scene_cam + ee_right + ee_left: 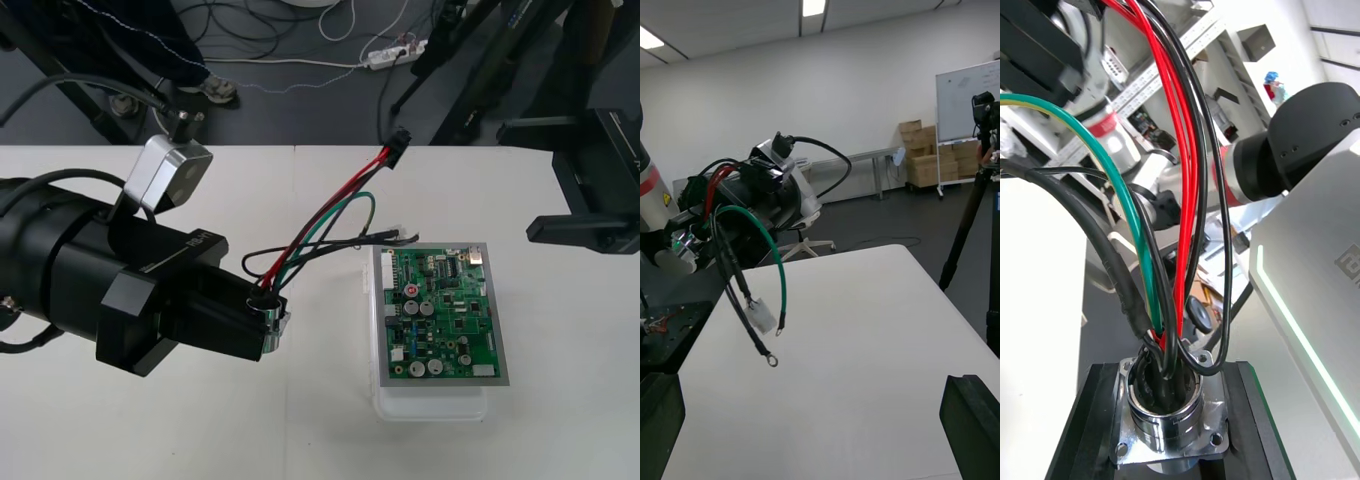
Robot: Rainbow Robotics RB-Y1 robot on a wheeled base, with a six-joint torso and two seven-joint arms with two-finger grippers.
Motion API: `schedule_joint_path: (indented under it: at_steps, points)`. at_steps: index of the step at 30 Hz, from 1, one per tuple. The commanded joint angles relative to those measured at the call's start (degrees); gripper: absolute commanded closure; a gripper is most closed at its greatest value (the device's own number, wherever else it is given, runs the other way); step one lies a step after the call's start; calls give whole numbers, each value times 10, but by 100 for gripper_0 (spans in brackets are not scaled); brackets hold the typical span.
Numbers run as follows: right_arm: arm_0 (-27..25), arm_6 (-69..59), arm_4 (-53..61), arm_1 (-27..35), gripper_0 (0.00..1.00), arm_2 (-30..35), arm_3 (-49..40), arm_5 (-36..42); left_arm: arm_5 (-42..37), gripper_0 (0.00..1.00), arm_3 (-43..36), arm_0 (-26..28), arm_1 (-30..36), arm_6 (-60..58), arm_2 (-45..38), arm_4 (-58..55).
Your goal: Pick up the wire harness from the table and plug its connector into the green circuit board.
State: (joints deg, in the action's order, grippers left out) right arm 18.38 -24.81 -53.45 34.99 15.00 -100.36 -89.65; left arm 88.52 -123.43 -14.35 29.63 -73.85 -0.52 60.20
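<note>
– harness is up off the table, held by its socket end. the left gripper has that flanged metal socket pinched between its black fingers, jaws closed snug on it.

– and the plug?

– free, at the far tip of the red and black wires, out by the table's far edge and well apart from the green circuit board. whether it touches the table i can't tell. the board sits on its white base, just right of the left gripper, nothing plugged in.

– right gripper?

– waiting at its own side, fingers spread wide, holding nothing.

– so the pick looks done, the plugging not begun.

– that's my read. the held end is the wrong end, so next the plug needs steadying, probably by the right gripper, then lining up with the board's connector.
</note>
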Motion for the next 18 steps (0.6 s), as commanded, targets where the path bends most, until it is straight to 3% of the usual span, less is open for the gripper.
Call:
schedule_joint_path:
  at_steps: [1,18]
  points:
    - [41,-9,11,23,0,-13,16,-4,15,100,-11,7,-22,24,23,-12]
    - [99,-4,105,27,0,-132,56,-4,15,100,-11,9,-42,26,59,-21]
